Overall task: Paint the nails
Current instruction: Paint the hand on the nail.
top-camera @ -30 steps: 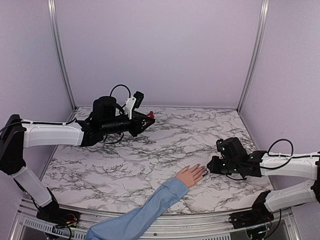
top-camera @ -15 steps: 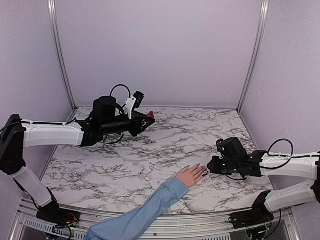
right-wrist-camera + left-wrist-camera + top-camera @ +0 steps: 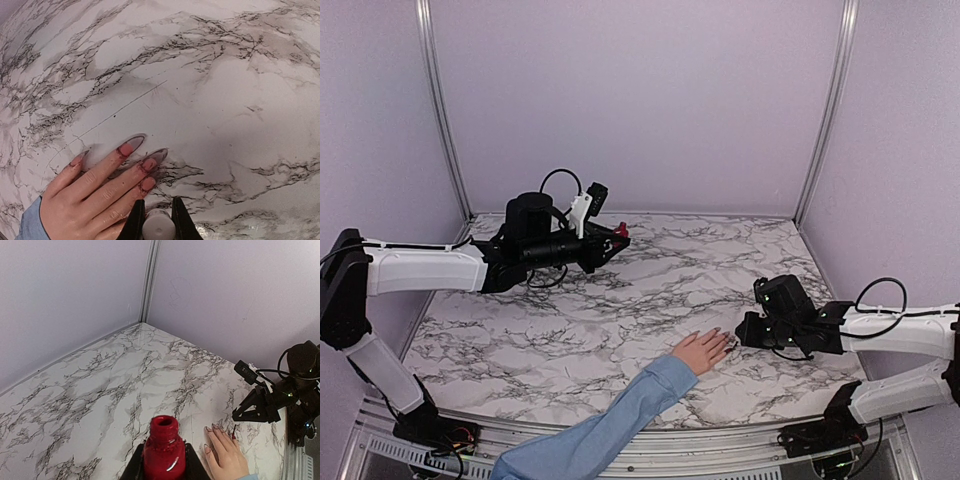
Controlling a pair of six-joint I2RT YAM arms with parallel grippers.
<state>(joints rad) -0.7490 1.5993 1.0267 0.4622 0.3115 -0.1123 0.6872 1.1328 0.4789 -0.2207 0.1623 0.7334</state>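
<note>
The nails [image 3: 148,164] sit on the flat hand [image 3: 90,200], fingers pointing at the right gripper [image 3: 158,212] — just beside them, clamped on a white brush cap [image 3: 158,229]. Left gripper [image 3: 612,241] — well apart — grips the bottle [image 3: 164,455].

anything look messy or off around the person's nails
Yes: in the right wrist view, red polish runs past the nails onto the skin around them, leaving dark, ragged edges instead of clean outlines.

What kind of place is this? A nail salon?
Probably a robot test booth, not a salon: plain purple walls around a marble-look table, the left end effector holding an open red polish bottle, the right end effector holding a brush at a person's hand.
</note>
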